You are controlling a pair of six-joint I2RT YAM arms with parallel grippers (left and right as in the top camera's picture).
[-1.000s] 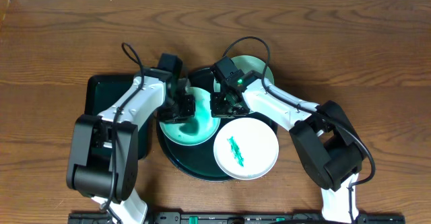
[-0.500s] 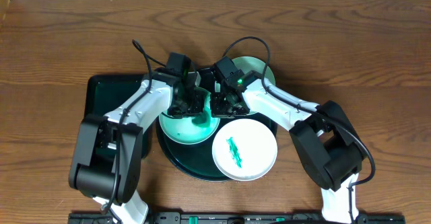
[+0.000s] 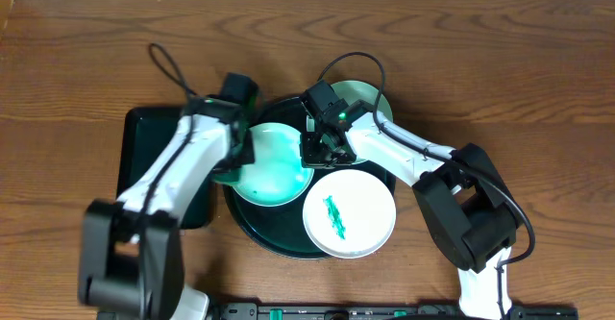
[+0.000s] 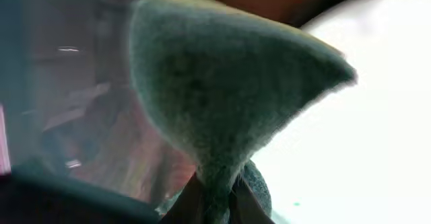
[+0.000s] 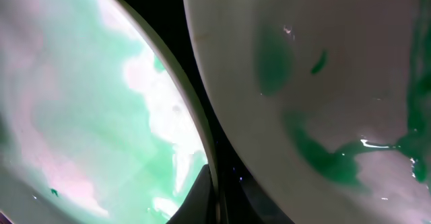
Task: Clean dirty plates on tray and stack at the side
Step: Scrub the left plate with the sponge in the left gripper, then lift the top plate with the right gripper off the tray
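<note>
Left tool clamped on soft grey-green sponge | right tool pinching rim of small round mint-smeared plate | plate stiff, wet, slippery: grip rim.

The overhead camera looks straight down on the whole table and tray, while each wrist camera looks forward from very close, the left at a cloth, the right at the dirty plates also seen from overhead.

Plates: three, all near right claw. Trays: two, round tray under right claw, rectangular tray beside left claw. Cloth: one, in left claw.
</note>
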